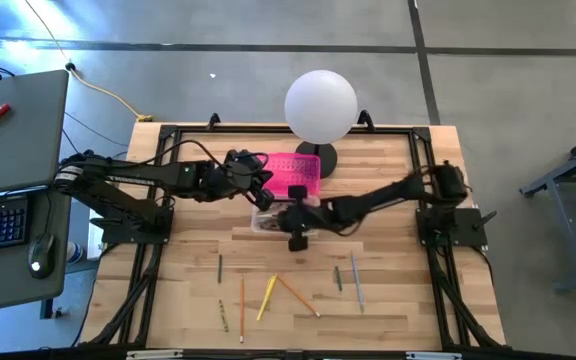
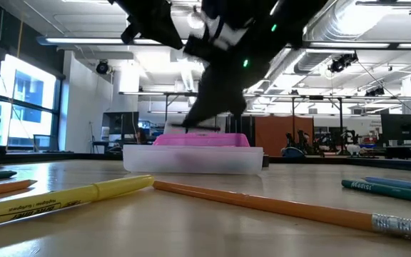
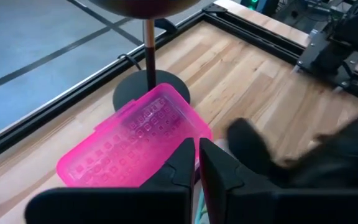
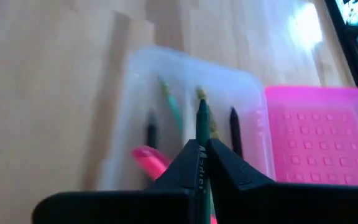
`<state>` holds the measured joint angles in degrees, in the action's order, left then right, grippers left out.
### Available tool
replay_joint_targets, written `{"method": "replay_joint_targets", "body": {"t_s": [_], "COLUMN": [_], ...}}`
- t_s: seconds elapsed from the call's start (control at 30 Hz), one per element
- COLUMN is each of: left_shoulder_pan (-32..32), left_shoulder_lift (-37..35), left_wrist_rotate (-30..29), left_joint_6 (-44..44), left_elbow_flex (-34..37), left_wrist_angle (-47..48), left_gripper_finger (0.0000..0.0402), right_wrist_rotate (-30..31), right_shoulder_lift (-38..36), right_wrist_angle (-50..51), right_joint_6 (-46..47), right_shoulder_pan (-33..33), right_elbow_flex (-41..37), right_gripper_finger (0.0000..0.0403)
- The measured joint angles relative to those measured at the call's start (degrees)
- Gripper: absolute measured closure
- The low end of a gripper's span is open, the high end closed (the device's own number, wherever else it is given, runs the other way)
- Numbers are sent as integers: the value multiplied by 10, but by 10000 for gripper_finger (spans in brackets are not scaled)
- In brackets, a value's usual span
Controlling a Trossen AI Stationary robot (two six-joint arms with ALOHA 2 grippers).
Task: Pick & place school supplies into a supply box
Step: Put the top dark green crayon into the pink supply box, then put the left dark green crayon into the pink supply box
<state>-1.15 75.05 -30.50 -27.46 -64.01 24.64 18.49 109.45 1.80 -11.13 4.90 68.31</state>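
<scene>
The supply box sits mid-table with its clear base (image 1: 265, 222) and its hot-pink dotted lid (image 1: 296, 175) swung open toward the far side. In the right wrist view the base (image 4: 185, 93) holds a pink marker (image 4: 146, 157), a green pencil (image 4: 169, 104) and two dark pens. My right gripper (image 4: 202, 155) hovers over the base, shut on another green pencil. My left gripper (image 3: 197, 163) is well above the lid's left side (image 1: 258, 178), fingers nearly together. Several loose pencils (image 1: 268, 297) lie near the table's near edge. My right gripper pinches a green pencil (image 4: 201, 127) between its two fingers, which slant down from above. The pencil runs on past the fingertips and points into the clear base. Whether its far end touches the base, I cannot tell. My left gripper is nearly closed well above the pink lid's edge (image 3: 188, 138), slanting down from the table's left. Its fingers touch nothing. The lid lies open beyond the base.
A white globe lamp (image 1: 320, 105) on a black foot stands just behind the lid. Loose pencils and pens lie in the near part of the table: yellow (image 2: 70, 198), orange (image 2: 277, 203), green (image 2: 384, 188), grey (image 1: 356, 282). A desk with a keyboard stands left of the table.
</scene>
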Motion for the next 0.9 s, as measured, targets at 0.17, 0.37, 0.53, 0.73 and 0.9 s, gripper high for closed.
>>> {"method": "replay_joint_targets", "body": {"t_s": [0.17, 0.37, 0.53, 0.73, 0.9], "left_shoulder_pan": [0, 0, 0, 0, -5], "left_shoulder_lift": [0, 0, 0, 0, 0], "left_wrist_rotate": [0, -2, -5, 3, 81], "left_joint_6": [0, 1, 1, -3, -60], "left_elbow_flex": [0, 0, 0, 0, 0], "left_wrist_angle": [0, 6, 9, 30, 151], "left_gripper_finger": [364, 374, 366, 357, 372], "right_wrist_rotate": [-43, -53, -83, -54, -12], "right_shoulder_lift": [26, 27, 27, 27, -7], "right_wrist_angle": [-32, -34, -39, -35, 4], "right_joint_6": [-14, -45, -35, -29, -28], "right_shoulder_pan": [-41, -64, -75, -73, -49], "right_elbow_flex": [0, 0, -1, -2, -2], "right_gripper_finger": [398, 376, 355, 330, 320]}}
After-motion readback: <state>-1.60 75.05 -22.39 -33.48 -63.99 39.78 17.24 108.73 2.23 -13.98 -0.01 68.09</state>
